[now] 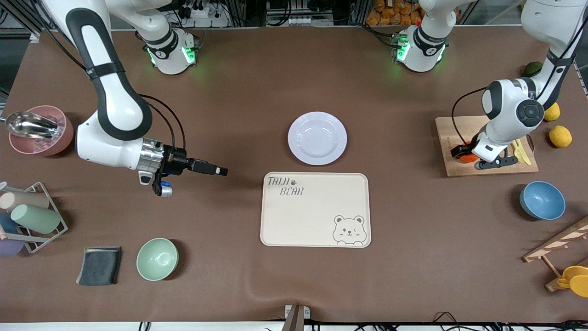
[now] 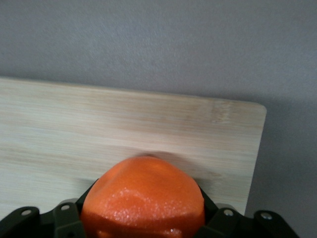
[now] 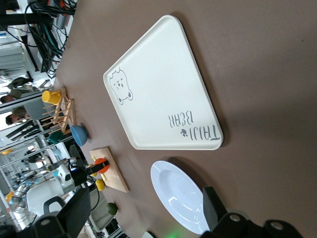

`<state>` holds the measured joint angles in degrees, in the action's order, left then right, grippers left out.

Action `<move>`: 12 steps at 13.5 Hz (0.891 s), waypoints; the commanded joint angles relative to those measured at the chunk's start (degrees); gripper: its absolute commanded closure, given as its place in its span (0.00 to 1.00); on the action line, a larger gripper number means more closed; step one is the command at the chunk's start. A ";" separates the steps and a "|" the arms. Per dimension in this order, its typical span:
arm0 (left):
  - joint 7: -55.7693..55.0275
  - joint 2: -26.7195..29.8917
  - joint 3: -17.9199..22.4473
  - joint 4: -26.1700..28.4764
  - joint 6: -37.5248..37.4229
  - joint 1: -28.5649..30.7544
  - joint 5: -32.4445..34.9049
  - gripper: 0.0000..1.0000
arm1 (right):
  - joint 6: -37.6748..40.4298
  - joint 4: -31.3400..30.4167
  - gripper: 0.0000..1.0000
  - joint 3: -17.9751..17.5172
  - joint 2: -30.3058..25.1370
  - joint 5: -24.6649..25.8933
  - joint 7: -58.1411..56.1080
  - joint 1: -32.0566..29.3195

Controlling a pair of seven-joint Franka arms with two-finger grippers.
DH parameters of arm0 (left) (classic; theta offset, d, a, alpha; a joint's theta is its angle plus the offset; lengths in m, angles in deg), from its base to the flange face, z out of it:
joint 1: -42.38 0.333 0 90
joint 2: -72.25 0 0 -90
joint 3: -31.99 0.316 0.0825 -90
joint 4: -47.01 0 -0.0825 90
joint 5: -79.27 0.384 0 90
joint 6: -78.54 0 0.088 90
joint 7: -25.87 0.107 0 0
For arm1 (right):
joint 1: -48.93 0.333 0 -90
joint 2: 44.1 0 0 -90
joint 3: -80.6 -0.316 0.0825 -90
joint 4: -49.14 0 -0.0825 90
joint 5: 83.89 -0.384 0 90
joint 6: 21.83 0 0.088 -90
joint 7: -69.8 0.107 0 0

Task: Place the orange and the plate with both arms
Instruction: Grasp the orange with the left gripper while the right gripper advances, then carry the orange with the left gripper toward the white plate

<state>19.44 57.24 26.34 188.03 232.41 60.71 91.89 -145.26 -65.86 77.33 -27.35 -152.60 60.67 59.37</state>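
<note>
Item: orange (image 1: pixel 468 157), on the wooden board (image 1: pixel 452 138) at the left arm's end of the counter (image 1: pixel 257 82); left gripper (image 1: pixel 464 154) jaws clenched on it, apparently ready to lift.

Item: plate (image 1: pixel 317 138), mid-counter, just farther from the front camera than the bear tray (image 1: pixel 315 216), untouched.

Item: right gripper (image 1: pixel 222 171), jaws released, waiting over bare counter.

The left wrist view alone confirms the grip; the front view alone shows the layout.

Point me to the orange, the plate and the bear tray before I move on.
orange (image 2: pixel 143 198): left wrist view, middle of its dimpled skin, left gripper shut on it.
plate (image 1: pixel 317 138): front view, sunken centre.
bear tray (image 1: pixel 303 216): front view, bare middle of its surface.
</note>
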 commanded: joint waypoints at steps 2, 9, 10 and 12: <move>2.82 5.95 -0.07 -0.22 -5.15 0.83 1.45 0.89 | -0.67 -3.63 0.00 0.11 -0.67 -7.73 -7.36 1.15; 2.04 9.74 -3.84 -9.69 -19.90 0.56 -0.99 0.94 | -0.67 -8.66 0.00 0.11 -0.06 -17.77 -19.08 3.79; 1.95 9.57 -4.98 -11.71 -22.10 0.48 -3.71 0.94 | -0.59 -8.92 0.00 0.11 0.03 -17.77 -19.87 3.79; -0.40 9.57 -7.79 -13.66 -25.19 0.39 -7.06 0.94 | -0.67 -9.27 0.00 0.11 0.56 -19.08 -21.10 4.23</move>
<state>21.16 66.80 21.15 176.70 210.74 60.87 87.43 -145.48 -74.42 77.13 -27.08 -168.89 42.09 62.85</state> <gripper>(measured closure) 0.269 0.000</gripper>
